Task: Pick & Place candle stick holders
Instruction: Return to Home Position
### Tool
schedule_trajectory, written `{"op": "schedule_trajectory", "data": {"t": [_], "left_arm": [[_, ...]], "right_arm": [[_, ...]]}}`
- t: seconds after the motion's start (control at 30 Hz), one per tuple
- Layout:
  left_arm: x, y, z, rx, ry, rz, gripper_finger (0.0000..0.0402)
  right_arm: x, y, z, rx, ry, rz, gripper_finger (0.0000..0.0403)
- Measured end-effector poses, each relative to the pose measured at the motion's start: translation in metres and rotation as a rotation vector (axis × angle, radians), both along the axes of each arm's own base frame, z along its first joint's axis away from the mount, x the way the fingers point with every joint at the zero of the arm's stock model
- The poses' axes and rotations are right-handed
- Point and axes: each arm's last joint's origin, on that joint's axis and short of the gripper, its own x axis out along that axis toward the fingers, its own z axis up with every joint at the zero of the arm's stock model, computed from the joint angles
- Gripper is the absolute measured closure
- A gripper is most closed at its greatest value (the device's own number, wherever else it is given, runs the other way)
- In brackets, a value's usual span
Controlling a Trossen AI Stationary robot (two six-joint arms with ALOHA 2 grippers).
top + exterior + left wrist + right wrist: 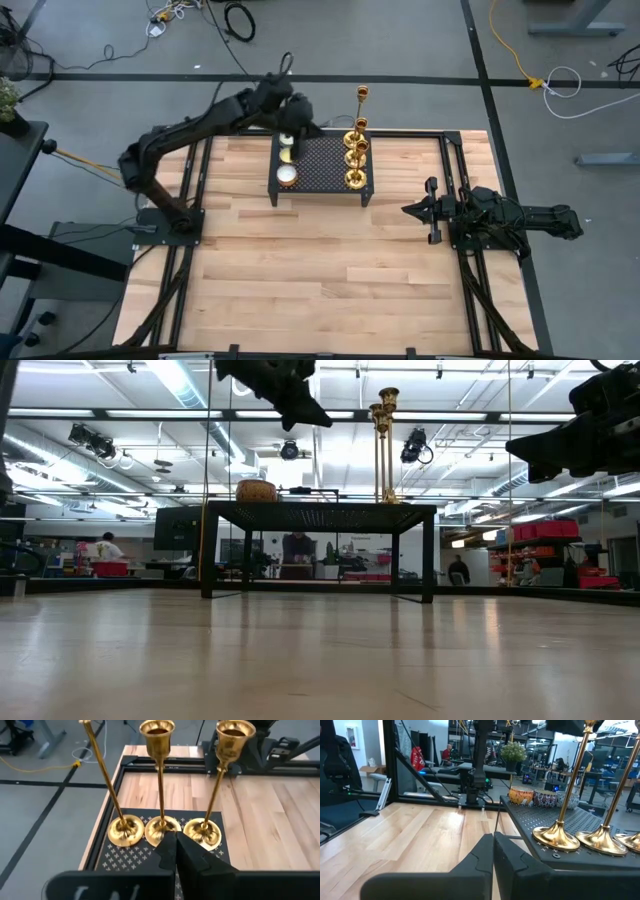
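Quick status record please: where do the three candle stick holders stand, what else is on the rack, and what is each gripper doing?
candle stick holders: three, upright, in a row on the black mesh rack, at the end nearer the right arm
candles: on the rack's other end, beneath the left arm
left gripper: raised above the rack, fingers shut, holding nothing
right gripper: over the table's right side, apart from the rack, fingers shut, holding nothing
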Motion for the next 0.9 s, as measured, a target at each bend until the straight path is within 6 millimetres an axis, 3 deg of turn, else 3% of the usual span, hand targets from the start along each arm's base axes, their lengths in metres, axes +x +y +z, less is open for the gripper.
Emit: {"op": "schedule_trajectory", "data": {"t": [0.3,0.6,0.9], "left_arm": [[-0.042,-0.022,-0.031,-0.004,-0.015,0.049,0.0397],[-0.077,-0.042,-0.062,0.072,-0.159,0.052,0.0399],[-0.096,-0.077,-0.105,0.105,-0.149,-0.111,0.04]], "right_arm": [[0.0,0.0,0.0,0.0,0.0,0.0,0.0389],[0.0,0.0,0.0,0.0,0.0,0.0,0.0389],[0.0,0.0,0.0,0.0,0.0,0.0,0.0389]]}}
